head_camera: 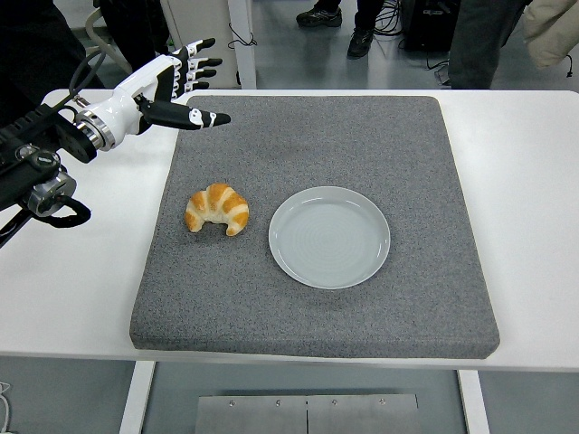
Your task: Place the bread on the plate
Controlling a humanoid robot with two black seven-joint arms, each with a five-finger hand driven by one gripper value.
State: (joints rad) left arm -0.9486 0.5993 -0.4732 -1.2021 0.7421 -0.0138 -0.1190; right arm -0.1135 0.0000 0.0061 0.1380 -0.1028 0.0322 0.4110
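Observation:
A golden croissant (pixel 217 209) lies on the grey mat (pixel 317 298), left of centre. Just to its right sits a pale grey round plate (pixel 329 237) with nothing on it. My left hand (pixel 185 86) hovers above the mat's far left corner, well beyond the croissant, fingers spread and thumb stretched out to the right, holding nothing. Its black forearm comes in from the left edge. The right arm does not show.
The mat covers most of the white table (pixel 534 199). Beyond the far edge stand people's legs and shoes (pixel 339 14), with cables on the floor.

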